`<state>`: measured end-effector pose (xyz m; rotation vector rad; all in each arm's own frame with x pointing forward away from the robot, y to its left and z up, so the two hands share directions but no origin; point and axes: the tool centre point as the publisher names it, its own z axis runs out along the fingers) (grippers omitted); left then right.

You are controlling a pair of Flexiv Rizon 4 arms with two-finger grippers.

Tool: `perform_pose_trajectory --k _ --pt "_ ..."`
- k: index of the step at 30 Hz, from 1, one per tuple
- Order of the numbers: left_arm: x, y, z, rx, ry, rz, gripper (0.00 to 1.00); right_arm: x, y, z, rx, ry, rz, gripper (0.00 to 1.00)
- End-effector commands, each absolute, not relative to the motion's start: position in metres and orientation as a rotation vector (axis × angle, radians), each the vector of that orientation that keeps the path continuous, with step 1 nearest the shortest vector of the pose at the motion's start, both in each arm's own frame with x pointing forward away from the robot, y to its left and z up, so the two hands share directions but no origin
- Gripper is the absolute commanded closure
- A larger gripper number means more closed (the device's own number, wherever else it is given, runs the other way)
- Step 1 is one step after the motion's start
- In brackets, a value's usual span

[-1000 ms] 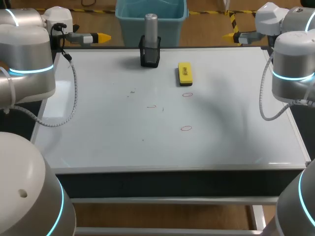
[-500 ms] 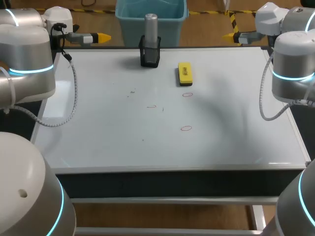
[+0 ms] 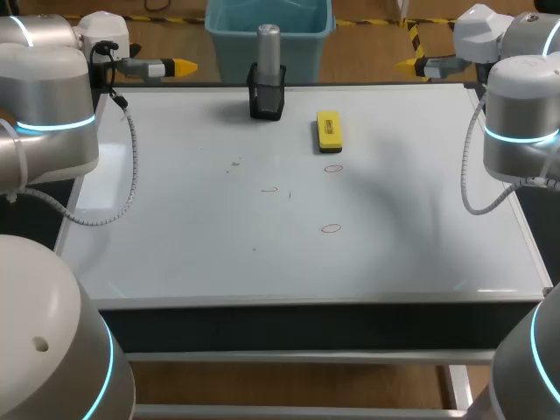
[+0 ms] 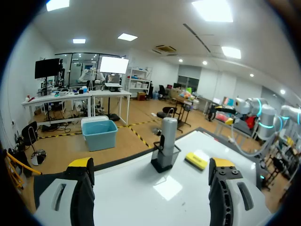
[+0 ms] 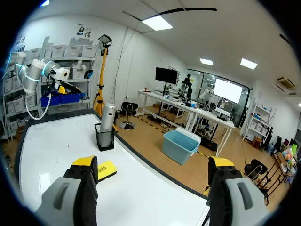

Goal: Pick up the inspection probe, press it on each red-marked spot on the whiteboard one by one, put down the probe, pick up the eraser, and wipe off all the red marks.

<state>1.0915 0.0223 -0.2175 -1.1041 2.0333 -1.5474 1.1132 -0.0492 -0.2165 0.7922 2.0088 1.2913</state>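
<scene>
The task is judged not yet begun; the first pick-up is the step in hand. The left gripper [image 3: 182,66] is seen beyond the far left corner of the whiteboard [image 3: 175,227], its fingers spread wide with nothing between them. The inspection probe [image 3: 268,45], a smooth grey cylinder with a rounded top, is stood upright in a black square holder [image 3: 267,101] near the far edge. Three thin red ovals are drawn on the glossy white surface: the left mark [image 3: 269,189], the near mark [image 3: 330,228] and the far mark [image 3: 333,169]. The eraser [image 3: 328,130], a flat yellow block, is laid just right of the holder. The right gripper [image 3: 409,65] is seen beyond the far right corner, likewise released and empty. A straight upward lift of the probe is called for next, lest the holder be dragged along.
</scene>
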Motion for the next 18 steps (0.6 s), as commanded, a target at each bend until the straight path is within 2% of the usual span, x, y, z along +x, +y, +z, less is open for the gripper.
perform_pose_trajectory --k 1,10,18 --pt "1.091 0.022 -0.217 -1.104 2.033 -1.549 0.00 1.114 -0.049 -0.216 0.792 2.011 1.290 0.00" --pt "1.091 0.022 -0.217 -1.104 2.033 -1.549 0.00 1.114 -0.049 -0.216 0.792 2.011 1.290 0.00" --pt "1.099 -0.001 -0.224 -0.844 2.231 -1.604 0.00 1.114 -0.049 -0.216 0.792 2.011 1.290 0.00"
